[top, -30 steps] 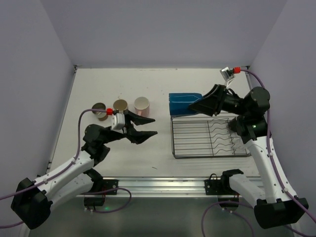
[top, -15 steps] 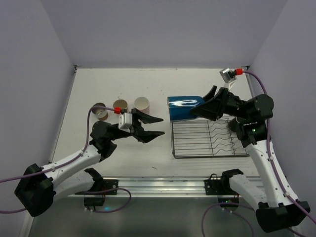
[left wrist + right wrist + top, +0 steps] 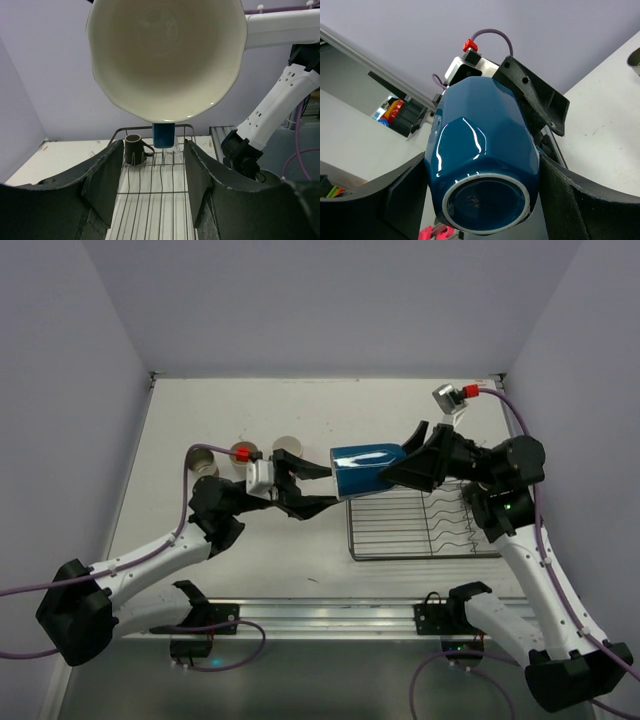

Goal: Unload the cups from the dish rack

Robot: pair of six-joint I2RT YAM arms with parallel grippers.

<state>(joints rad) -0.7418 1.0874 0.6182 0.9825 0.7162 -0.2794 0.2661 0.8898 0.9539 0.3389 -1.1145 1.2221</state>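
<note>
The right jaws are clamped on the sides of a blue cup. They hold it on its side in the air over the back left corner of the dish rack, with its base toward the right wrist. The left jaws stand partly apart with nothing between them, close to the cup's cream-lined mouth. A dark brown cup stands upright at the end of the rack farthest from the left arm. Three more cups stand on the worktop behind the left arm.
</note>
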